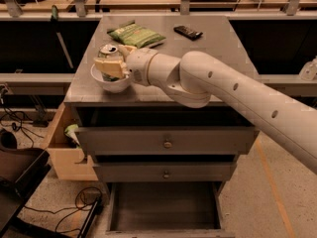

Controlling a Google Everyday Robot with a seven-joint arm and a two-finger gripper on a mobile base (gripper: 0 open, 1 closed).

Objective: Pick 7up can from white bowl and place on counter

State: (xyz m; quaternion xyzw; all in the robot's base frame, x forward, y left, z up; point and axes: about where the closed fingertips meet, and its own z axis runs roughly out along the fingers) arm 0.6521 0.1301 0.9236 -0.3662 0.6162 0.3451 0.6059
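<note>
The 7up can (107,51), silver and green with its pull-tab top showing, stands upright in the white bowl (112,84) at the front left of the grey counter (208,58). My gripper (118,59) is at the bowl, reaching in from the right at the can's height and set around the can's body. It covers the can's middle and part of the bowl's inside. The can still sits in the bowl.
A flat green chip bag (134,34) lies behind the bowl. A small black object (188,31) lies at the back right of the counter. The bottom drawer (166,207) of the cabinet is pulled open. A wooden box (64,152) stands at the cabinet's left side.
</note>
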